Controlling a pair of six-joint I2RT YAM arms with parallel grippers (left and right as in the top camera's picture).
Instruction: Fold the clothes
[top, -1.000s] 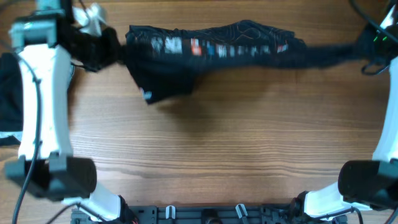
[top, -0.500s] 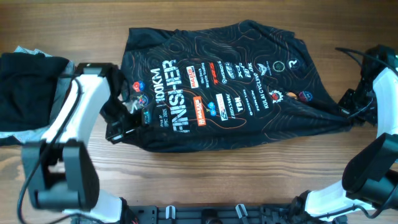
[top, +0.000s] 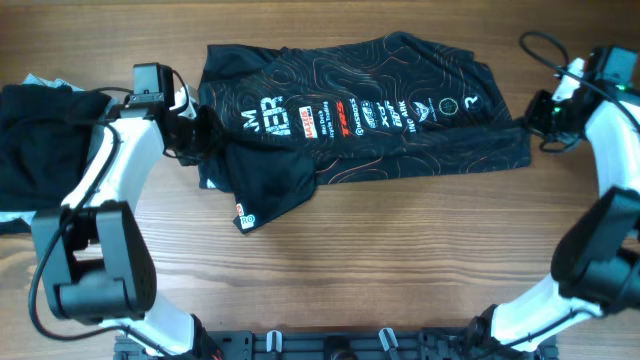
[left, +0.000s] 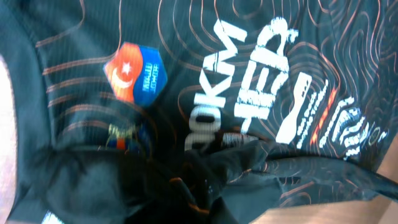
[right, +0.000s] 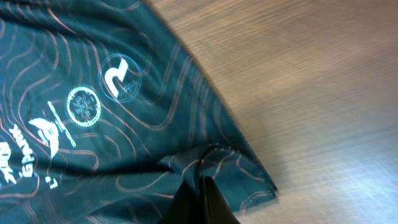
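Near hem just swung toward twelve: jersey (top: 400, 110) partly folded, first fold nearly in. Right jaws pinch its three-o'clock corner; left jaws buried in cloth, can't tell.

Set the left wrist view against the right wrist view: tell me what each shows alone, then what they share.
Left wrist only: large white KM lettering and a red-and-blue shield badge. Right wrist only: a circled R logo, a gear logo, and the right gripper pinching the edge of the jersey. Both: the same black fabric with thin orange contour lines.
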